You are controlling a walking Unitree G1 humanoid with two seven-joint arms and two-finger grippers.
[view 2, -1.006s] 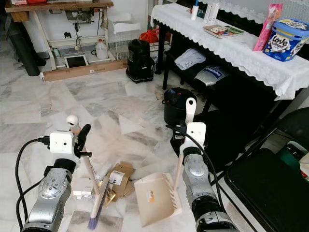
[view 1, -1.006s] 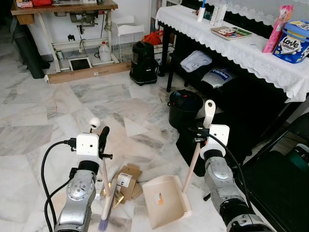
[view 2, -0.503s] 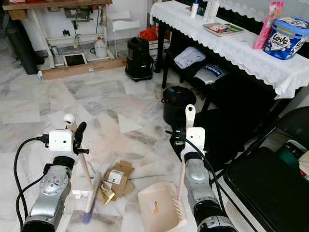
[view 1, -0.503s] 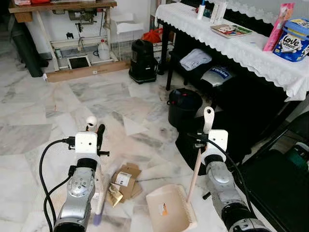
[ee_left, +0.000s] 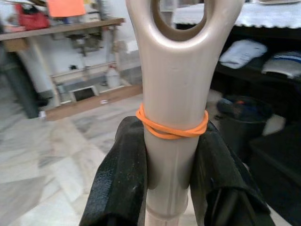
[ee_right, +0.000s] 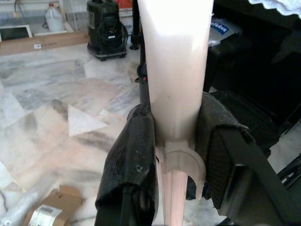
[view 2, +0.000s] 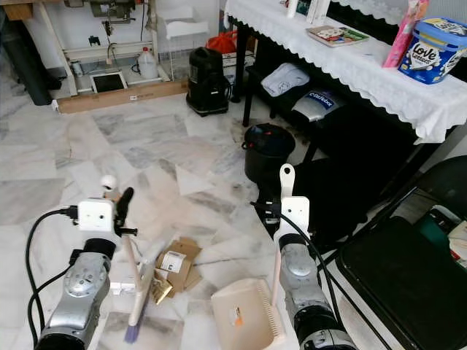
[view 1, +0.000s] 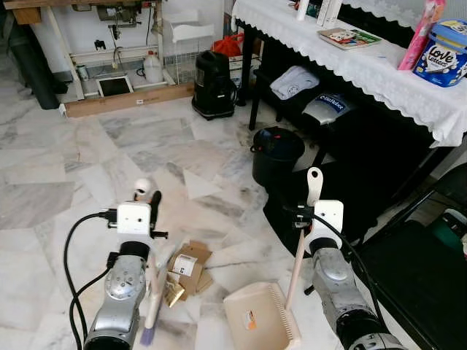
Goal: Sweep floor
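Observation:
My left gripper (view 1: 152,213) is shut on the beige handle of a small broom (view 1: 155,284). Its purple bristle end (view 1: 148,335) rests on the marble floor, just left of a pile of cardboard scraps (view 1: 187,265). In the left wrist view the fingers (ee_left: 121,179) clamp the handle below an orange rubber band (ee_left: 171,129). My right gripper (view 1: 305,216) is shut on the upright handle of a cream dustpan (view 1: 260,325). The pan lies on the floor to the right of the scraps. In the right wrist view the fingers (ee_right: 134,155) squeeze that handle.
A black bin (view 1: 277,153) and dark bags stand by a table with a white lace cloth (view 1: 379,80) on the right. A black chair (view 1: 419,270) is close at my right. A black appliance (view 1: 213,91) and a workbench (view 1: 109,51) stand at the back.
The whole view has shifted a little. The dustpan has come slightly nearer to me, and the broom's bristle end has swung a little left of the cardboard scraps. Both grips are unchanged.

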